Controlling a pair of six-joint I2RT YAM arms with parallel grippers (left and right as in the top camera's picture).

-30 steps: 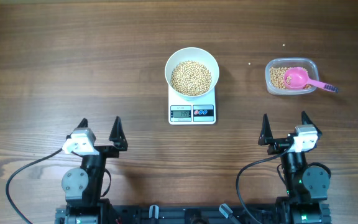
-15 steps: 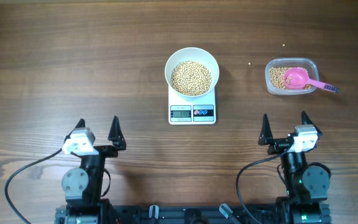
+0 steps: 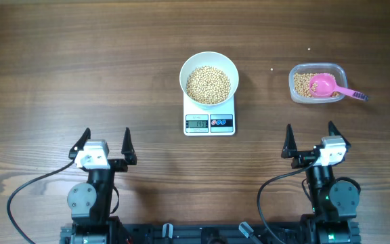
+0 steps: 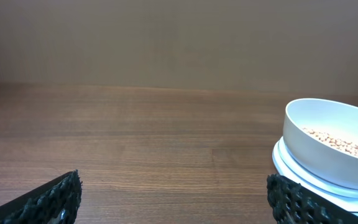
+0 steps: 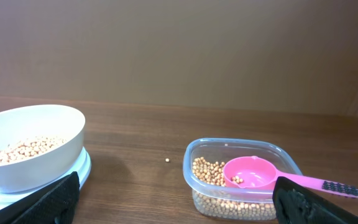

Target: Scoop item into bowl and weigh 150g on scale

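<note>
Evidently the beans (image 3: 208, 84) already fill much of the bowl (image 3: 186, 71) on the scale (image 3: 209, 123); you can't read its display here, so the weight remains unconfirmed. The pink scoop (image 3: 323, 85) lies in the tub (image 3: 337, 70) among leftover beans. The left gripper (image 3: 105, 133) and right gripper (image 3: 310, 129) sit spread, empty, well apart from everything; only the left has turned slightly since earlier.

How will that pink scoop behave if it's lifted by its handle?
The pink scoop looks like rigid, light plastic. Its handle overhangs the clear tub, so it may pivot on the rim; beans in its cup could spill.
</note>
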